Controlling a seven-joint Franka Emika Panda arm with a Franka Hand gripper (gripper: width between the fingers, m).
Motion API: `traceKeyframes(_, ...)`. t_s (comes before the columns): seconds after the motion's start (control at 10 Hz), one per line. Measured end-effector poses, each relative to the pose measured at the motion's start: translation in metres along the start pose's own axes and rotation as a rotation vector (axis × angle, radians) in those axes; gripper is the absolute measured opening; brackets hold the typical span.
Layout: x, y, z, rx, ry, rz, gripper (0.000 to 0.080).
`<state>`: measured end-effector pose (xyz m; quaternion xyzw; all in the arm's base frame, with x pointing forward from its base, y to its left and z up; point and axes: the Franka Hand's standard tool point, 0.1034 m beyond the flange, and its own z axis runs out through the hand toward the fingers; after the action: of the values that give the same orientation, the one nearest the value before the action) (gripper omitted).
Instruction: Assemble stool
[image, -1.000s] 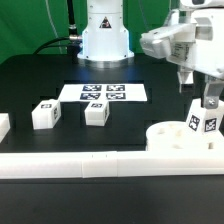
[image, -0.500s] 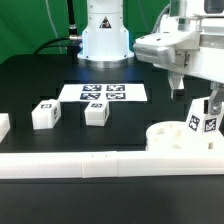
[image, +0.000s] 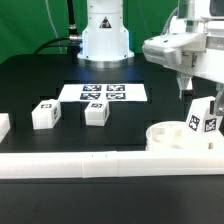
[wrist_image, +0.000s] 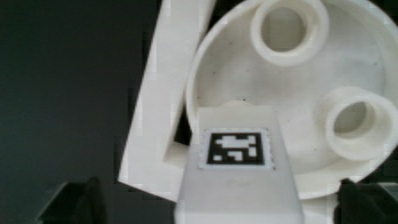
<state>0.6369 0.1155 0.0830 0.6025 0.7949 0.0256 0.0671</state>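
**A:** Where's the seat (image: 168, 134)?

**B:** Exterior view's right, on the black table (image: 30, 80), just beside the long white rail (image: 70, 165). We see one leg (image: 205, 120) standing upright on it.

**A:** And the gripper (image: 199, 97)?

**B:** Right above that leg. In the wrist view the fingers (wrist_image: 79, 198) are apart w/ the leg btwn them. We can't make out any contact.

**A:** Other parts?

**B:** A 2nd leg (image: 97, 112) and a 3rd leg (image: 44, 114) lie loose near the marker board (image: 105, 92), well apart from the seat.
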Motion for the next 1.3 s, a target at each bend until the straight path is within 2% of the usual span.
traceKeyframes(0.1, -0.001, -0.0002, 0.0003, 0.001, 0.0, 0.004, 0.0648)
traceKeyframes(0.2, -0.0013, -0.0003, 0.0003, 0.001, 0.0, 0.01, 0.0606)
traceKeyframes(0.4, -0.0021, -0.0004, 0.0004, 0.001, 0.0, 0.012, 0.0334)
traceKeyframes(0.8, -0.0039, -0.0006, 0.0004, 0.002, -0.001, 0.038, 0.0335)
traceKeyframes(1.3, -0.004, -0.0015, 0.0003, 0.001, 0.003, 0.458, 0.0335)
